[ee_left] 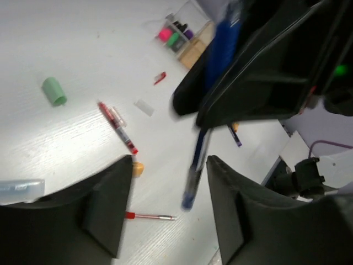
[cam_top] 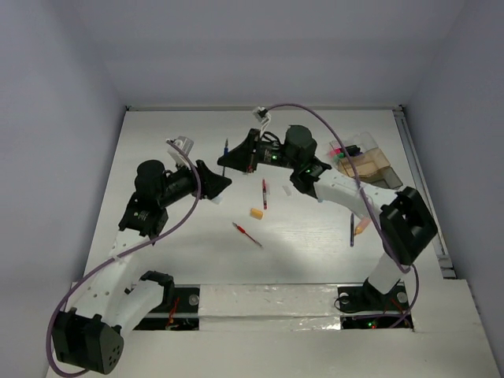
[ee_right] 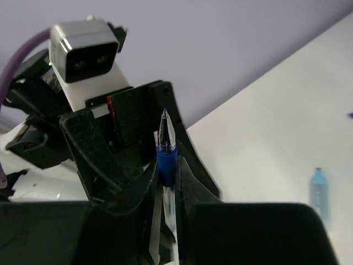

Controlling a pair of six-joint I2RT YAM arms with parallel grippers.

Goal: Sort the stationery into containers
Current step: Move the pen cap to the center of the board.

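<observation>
**Transfer of a pen between the two arms, above the bench (cam_top: pixel 315 252).** The right fingers (ee_right: pixel 196 185) are clenched on the blue pen (ee_right: pixel 166 157) at its coloured grip section, with the writing tip toward the top of the right wrist view. The left fingers (ee_left: pixel 105 210) stand released. In the left wrist view the pen's free end hangs in the gap between them, and neither finger touches the barrel.

Seen from above, the pen is in the air over the far middle of the bench. It is well apart from the container (cam_top: pixel 376 167) at the far right. One compartment of the container shows a pink highlighter (ee_left: pixel 164 34) and a green highlighter (ee_left: pixel 175 39).

Unsorted on the bench:
- a red pen (cam_top: pixel 264 194)
- a second red pen (cam_top: pixel 247 234)
- an orange eraser (cam_top: pixel 256 213)
- a green eraser (ee_left: pixel 54 91)
- a dark pen (cam_top: pixel 352 229) beside the right arm

The step in hand appears to be the hand-off, with the carry to the container to follow.

To do it well, the left fingers should back straight away along the line of the pen. A sideways swing could knock the barrel and twist it in the right grip. The right fingers hold near one end, so the long free part may pivot. The carry is best made slowly, with the grip kept firm. At the container, the pen should be turned parallel to a long compartment and lowered close to the floor before release, or it may bounce out or land across a divider.
</observation>
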